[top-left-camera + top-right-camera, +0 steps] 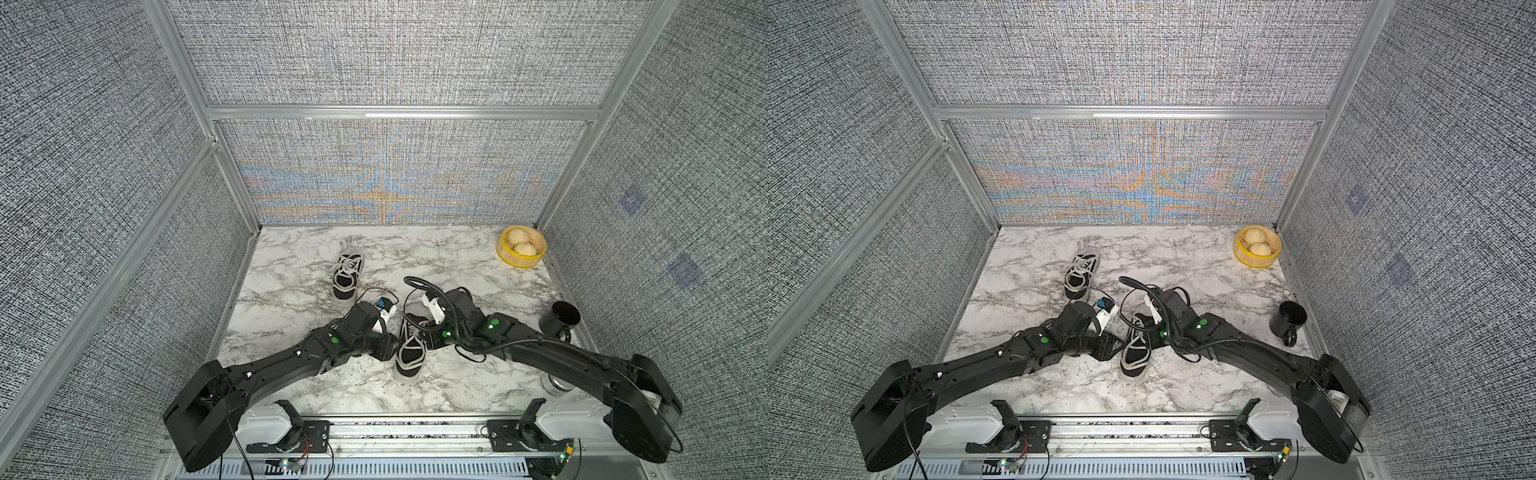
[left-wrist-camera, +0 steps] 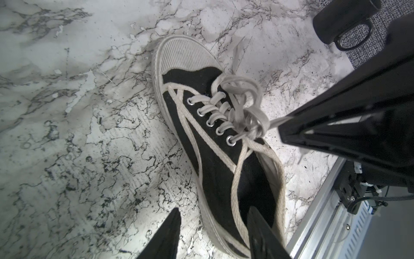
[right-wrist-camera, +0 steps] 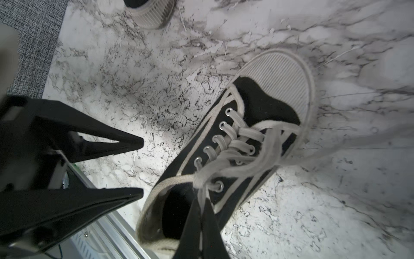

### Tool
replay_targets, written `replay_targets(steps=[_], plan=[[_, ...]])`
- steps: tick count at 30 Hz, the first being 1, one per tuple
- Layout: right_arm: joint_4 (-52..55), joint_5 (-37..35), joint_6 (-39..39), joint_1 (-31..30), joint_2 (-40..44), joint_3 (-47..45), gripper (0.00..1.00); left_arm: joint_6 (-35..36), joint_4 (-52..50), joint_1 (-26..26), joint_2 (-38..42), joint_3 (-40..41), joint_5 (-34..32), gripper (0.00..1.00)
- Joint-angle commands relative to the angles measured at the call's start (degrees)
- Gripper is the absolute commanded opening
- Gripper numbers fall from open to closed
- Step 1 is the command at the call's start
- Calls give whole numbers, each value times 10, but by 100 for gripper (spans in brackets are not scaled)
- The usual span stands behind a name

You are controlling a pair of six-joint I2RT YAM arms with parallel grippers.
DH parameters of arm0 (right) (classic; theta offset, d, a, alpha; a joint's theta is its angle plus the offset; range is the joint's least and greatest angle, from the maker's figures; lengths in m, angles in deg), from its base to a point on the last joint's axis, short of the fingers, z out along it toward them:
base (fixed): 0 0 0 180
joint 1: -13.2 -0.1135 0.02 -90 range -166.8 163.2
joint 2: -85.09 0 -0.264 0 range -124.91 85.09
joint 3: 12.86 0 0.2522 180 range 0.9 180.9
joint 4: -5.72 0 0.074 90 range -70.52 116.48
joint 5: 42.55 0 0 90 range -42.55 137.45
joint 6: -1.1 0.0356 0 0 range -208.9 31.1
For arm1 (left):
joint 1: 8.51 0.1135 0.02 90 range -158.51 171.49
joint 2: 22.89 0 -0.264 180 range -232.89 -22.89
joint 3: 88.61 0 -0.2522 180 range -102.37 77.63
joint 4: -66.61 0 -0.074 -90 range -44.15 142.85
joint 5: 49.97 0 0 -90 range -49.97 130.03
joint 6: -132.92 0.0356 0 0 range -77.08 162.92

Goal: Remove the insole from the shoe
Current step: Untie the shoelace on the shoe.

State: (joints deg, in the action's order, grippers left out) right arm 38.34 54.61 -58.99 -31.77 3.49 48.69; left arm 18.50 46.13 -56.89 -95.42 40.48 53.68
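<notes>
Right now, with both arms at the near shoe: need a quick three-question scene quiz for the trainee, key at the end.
1. How many shoes are on the table?
2. True or false: the left gripper is clamped on the far shoe.
3. The right gripper is shut on: A) a lace of the near shoe; B) the black mug; C) the yellow basket.

Key: 1) Two. 2) False: it is open, beside the near shoe's heel end. 3) A.
</notes>
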Motion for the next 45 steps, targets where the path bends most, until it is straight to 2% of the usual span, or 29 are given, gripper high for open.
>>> replay_targets(steps=[1,10,15,29,36,39,42,45], plan=[[20,-55,16,0,29,16,2,-3,17,0,-6,4,19,51],[52,-143,18,11,96,99,0,-1,23,0,-25,-2,43,52],[39,-169,1,21,123,130,0,4,12,0,-35,-11,44,51],[24,-144,-39,51,109,184,0,3,6,0,-51,-17,45,49],[-6,-91,-23,59,33,140,2,6,6,0,-34,-24,31,49],[-7,-71,-14,77,-15,129,9,12,-7,0,-29,-31,24,49],[16,-63,-8,108,-43,122,34,23,-34,0,-27,-40,14,49],[48,-86,-7,133,-19,107,54,40,-75,-2,-28,-55,4,50]])
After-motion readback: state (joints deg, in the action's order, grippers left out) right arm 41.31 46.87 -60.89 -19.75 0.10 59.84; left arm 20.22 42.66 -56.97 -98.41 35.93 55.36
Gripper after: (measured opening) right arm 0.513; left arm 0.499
